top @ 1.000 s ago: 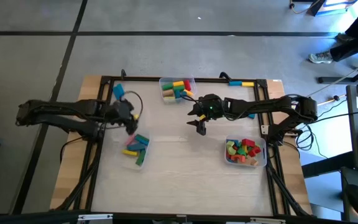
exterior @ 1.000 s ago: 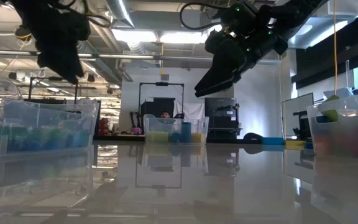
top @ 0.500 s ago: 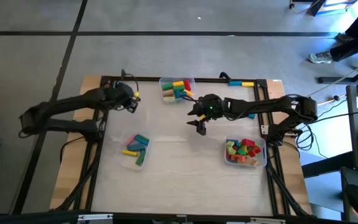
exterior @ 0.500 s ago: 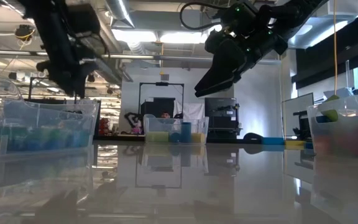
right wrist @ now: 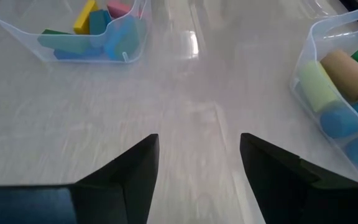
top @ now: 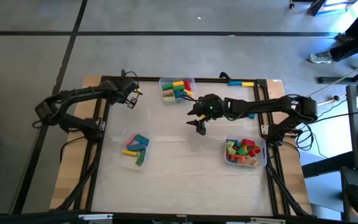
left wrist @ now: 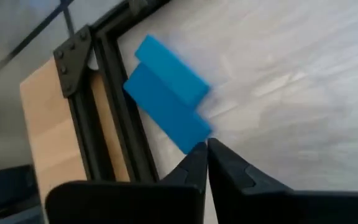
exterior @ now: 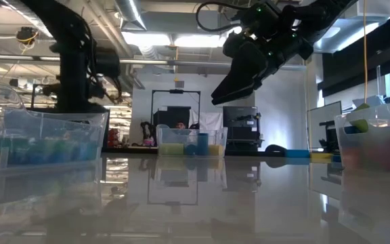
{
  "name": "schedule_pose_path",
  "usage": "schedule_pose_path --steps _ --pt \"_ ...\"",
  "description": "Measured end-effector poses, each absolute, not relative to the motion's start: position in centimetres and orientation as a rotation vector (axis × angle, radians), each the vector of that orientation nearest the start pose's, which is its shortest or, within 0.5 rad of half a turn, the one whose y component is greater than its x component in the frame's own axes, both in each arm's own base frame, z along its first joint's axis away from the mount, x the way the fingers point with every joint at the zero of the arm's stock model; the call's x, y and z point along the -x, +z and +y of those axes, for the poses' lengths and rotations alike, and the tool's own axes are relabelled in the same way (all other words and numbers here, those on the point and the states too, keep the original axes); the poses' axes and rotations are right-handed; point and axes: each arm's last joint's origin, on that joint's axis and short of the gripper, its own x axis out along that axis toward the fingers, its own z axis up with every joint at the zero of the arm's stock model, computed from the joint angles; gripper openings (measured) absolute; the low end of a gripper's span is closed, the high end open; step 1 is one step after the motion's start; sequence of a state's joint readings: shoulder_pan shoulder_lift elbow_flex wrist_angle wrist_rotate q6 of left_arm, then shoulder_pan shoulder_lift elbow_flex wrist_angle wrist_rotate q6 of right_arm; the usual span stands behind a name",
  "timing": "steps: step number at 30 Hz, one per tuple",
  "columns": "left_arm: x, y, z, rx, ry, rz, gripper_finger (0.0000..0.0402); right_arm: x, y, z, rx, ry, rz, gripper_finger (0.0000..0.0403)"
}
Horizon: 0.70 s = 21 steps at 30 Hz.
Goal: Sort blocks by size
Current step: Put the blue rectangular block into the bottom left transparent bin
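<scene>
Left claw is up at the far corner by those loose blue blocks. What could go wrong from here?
1. The left claw is shut and empty beside the blue blocks; it likely must reopen, or it may just push them.
2. They lie close to the table's black frame, so a nudge could jam them against it.
3. The right claw hangs open mid-table, holding nothing.

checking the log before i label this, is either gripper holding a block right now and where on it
Nothing is held. The left gripper is shut on nothing, its tips beside the blue blocks at the table's far left corner. The right gripper hangs open over bare table.
</scene>
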<state>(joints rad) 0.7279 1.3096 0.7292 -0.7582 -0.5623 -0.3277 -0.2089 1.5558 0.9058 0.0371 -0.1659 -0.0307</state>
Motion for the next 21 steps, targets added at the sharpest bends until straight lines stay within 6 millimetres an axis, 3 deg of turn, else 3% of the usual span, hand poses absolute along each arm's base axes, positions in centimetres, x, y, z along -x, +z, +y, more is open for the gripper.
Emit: schedule_pose_path --steps 8,21 --pt "-14.2 16.0 16.8 0.310 1.397 1.398 0.0003 -32.0 21.2 -6.3 -0.084 -0.032 0.595 0.0225" --pt "-14.8 13.3 18.3 0.270 1.415 1.461 0.0004 -32.1 21.3 -6.3 -0.085 -0.032 0.589 0.0225"
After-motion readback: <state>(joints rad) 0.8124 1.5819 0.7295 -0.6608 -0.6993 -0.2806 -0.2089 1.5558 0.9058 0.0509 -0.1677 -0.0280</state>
